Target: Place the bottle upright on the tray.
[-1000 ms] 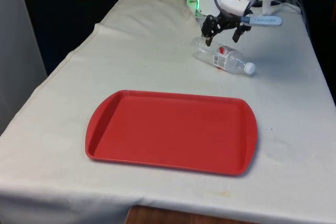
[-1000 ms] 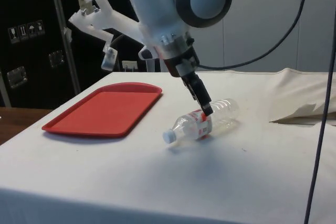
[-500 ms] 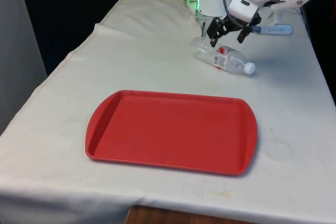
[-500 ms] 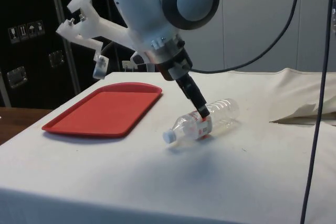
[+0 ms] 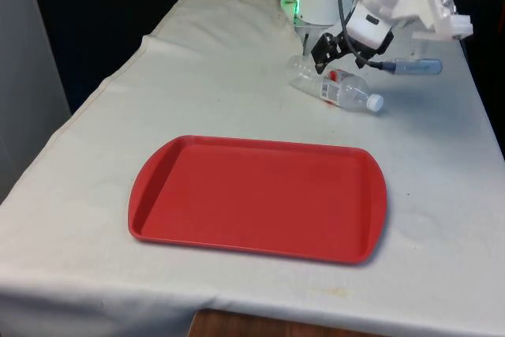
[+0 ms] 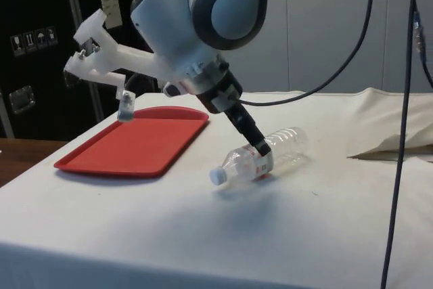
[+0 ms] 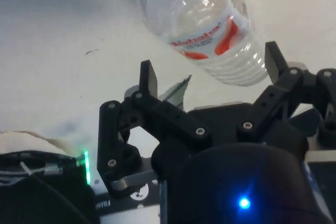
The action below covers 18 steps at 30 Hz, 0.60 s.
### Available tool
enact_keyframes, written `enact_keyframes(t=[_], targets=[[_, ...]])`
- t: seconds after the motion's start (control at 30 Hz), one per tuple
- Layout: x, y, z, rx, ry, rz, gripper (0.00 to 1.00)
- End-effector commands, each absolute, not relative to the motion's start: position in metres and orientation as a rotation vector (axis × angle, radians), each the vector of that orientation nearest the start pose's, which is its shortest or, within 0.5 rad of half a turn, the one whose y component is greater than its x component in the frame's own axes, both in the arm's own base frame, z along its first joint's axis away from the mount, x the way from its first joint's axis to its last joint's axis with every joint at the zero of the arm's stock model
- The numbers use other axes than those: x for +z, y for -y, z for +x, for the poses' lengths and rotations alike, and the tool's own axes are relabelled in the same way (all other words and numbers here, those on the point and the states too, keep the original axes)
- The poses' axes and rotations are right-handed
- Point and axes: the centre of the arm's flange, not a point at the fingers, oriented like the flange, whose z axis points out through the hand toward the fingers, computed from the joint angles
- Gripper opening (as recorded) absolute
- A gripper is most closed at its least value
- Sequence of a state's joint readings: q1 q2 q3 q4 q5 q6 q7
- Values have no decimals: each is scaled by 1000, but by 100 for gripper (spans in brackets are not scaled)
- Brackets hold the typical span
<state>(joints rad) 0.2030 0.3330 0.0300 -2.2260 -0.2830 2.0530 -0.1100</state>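
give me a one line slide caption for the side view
Open gripper tilted over a clear plastic water bottle lying on the white cloth, beside the empty red tray.

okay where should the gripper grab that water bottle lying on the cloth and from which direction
Probably across the labelled middle of the bottle, coming down from above. It lies on its side on the white cloth, cap towards the red tray, so its round body offers two opposite sides there. The open gripper hangs just above that red-and-white label, fingers either side. The ribbed clear end looks softer.
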Motion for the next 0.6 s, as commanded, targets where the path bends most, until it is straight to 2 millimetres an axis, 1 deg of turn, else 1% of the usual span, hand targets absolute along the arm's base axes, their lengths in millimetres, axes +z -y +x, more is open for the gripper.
enact_keyframes(t=[0.0,0.03,0.33,0.37,0.43,0.57], targets=[[193,-100,480,845,874,-3159,100],[194,-99,480,830,875,-3151,100],[189,-109,486,977,891,-3154,100],[191,-108,486,953,889,-3151,100],[188,-112,487,1017,900,-3148,100],[187,-117,488,1066,911,-3139,100]])
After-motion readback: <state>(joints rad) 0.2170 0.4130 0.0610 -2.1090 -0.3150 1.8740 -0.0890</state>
